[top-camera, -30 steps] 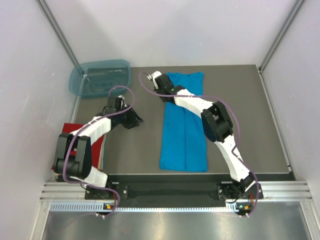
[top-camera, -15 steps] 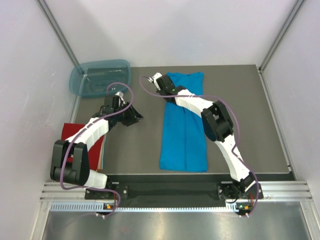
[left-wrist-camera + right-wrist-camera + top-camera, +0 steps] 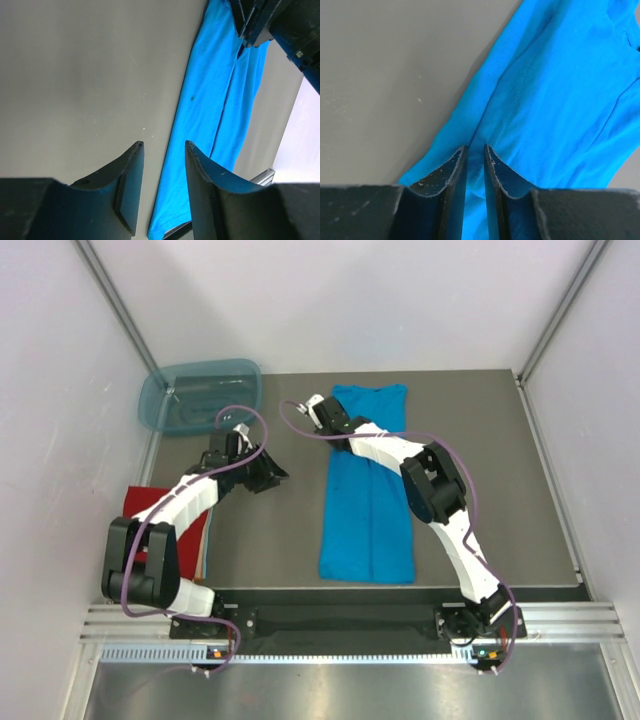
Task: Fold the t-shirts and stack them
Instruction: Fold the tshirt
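A turquoise-blue t-shirt [image 3: 370, 500] lies folded into a long strip down the middle of the grey table. My right gripper [image 3: 330, 418] is at the shirt's left edge. In the right wrist view its jaws [image 3: 475, 147] stand almost together with a ridge of the blue cloth [image 3: 555, 90] between them. My left gripper [image 3: 272, 475] is open and empty over bare table, left of the shirt. The left wrist view shows its gripper [image 3: 162, 145] and the blue shirt [image 3: 220, 100] ahead. A red folded t-shirt [image 3: 197, 532] lies at the near left, partly under the left arm.
A translucent blue-green tub [image 3: 200, 397] stands at the far left corner. White walls and metal posts enclose the table [image 3: 500, 470]. A metal rail runs along the near edge.
My left arm has lifted its gripper a little. My right gripper has edged slightly toward the near right, over the shirt's left edge.
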Available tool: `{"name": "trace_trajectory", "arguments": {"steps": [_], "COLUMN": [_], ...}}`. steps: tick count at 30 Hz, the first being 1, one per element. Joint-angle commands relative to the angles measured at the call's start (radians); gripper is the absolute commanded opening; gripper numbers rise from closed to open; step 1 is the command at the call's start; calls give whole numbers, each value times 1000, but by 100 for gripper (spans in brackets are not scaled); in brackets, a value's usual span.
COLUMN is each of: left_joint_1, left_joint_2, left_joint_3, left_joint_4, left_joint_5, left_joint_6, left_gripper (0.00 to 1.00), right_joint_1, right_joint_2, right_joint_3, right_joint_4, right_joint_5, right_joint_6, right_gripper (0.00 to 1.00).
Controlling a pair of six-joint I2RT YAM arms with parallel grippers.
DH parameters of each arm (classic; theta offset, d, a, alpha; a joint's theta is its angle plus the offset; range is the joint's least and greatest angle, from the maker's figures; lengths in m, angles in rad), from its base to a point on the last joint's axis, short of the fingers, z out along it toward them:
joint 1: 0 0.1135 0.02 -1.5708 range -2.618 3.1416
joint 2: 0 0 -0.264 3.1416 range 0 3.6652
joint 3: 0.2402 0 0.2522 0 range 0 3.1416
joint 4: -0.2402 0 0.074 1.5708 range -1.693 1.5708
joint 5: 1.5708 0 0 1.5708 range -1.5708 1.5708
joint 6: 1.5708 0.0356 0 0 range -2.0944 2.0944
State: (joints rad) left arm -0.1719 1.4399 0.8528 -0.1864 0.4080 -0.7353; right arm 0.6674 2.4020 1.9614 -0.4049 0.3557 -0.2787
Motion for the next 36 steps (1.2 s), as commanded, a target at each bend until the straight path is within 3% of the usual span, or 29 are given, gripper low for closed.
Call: {"name": "trace_trajectory", "arguments": {"steps": [1,15,18,22,36], "left_joint_1": [5,5,5,5,5], "left_joint_2": [11,27,27,25,40], "left_joint_3": [5,11,9,8,9], "left_joint_4": [44,50,50,48,59], "left_joint_5": [26,32,31,31,31], "left_joint_6": [-9,-18,-18,-19,-39], "left_gripper": [43,42,42,42,41], "right_joint_1": [18,15,11,-2,-97], "right_joint_2": [-24,3,8,5,-124], "right_joint_3": [8,36,42,50,-33], "right_joint_4": [21,-21,-20,-12,126], "right_joint_5": [20,-18,-12,-14,-128], "right_joint_6": [-5,-2,9,32,180], "right_gripper": [21,27,19,0,0]}}
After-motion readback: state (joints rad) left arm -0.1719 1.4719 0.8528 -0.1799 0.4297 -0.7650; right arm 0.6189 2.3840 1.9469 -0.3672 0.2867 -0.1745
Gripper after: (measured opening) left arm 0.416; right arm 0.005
